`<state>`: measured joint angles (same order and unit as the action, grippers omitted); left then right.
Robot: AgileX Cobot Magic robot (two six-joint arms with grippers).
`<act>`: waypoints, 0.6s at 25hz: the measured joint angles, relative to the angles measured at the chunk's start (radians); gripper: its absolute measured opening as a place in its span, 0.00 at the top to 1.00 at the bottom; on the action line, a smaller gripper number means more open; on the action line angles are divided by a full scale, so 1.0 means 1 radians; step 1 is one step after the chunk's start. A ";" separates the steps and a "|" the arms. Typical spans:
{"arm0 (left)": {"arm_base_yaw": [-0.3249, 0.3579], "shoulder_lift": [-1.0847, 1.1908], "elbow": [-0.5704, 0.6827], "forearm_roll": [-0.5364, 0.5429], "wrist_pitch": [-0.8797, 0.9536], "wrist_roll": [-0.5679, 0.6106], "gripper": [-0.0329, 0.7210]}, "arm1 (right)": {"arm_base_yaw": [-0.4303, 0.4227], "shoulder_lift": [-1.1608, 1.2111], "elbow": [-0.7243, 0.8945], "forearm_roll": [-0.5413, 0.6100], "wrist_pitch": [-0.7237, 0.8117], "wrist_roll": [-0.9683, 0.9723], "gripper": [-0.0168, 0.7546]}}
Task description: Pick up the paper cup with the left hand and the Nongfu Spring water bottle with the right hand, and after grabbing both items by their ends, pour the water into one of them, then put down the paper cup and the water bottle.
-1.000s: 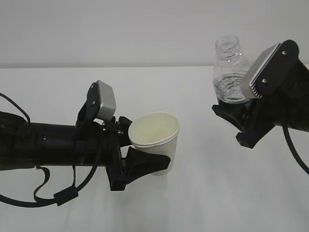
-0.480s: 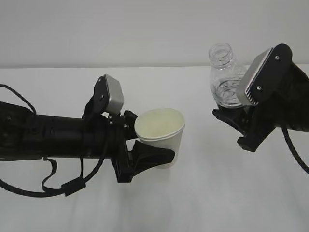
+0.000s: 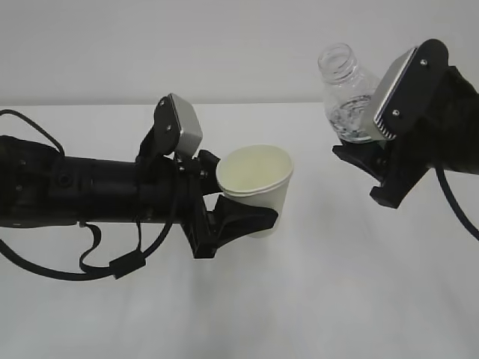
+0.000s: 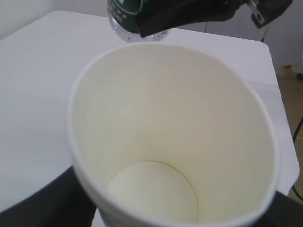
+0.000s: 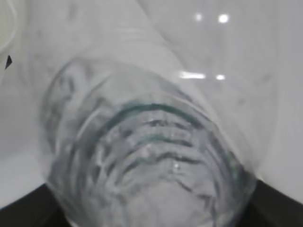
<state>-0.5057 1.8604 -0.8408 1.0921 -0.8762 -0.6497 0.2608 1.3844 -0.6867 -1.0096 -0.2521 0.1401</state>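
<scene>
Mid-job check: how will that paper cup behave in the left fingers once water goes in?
The paper cup looks thin-walled, so it probably deforms if squeezed harder. It appears empty, so likely very light now and noticeably heavier once filled. The left hand grips it low on its wall, so added weight may tilt it.

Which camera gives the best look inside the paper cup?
The left wrist view: it looks straight down into the paper cup, showing its dry bottom. The exterior view shows the cup from the side; the right wrist view catches only a blurred edge.
</scene>
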 joint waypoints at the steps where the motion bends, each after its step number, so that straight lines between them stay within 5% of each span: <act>1: -0.005 0.000 -0.004 0.000 0.000 0.000 0.29 | 0.000 0.000 -0.004 -0.011 0.004 0.000 0.33; 15: -0.091 0.000 -0.006 0.004 0.005 -0.002 0.29 | 0.000 0.000 -0.004 -0.165 0.019 0.000 0.33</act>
<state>-0.5964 1.8604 -0.8471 1.0959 -0.8714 -0.6518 0.2608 1.3844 -0.6907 -1.1745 -0.2331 0.1401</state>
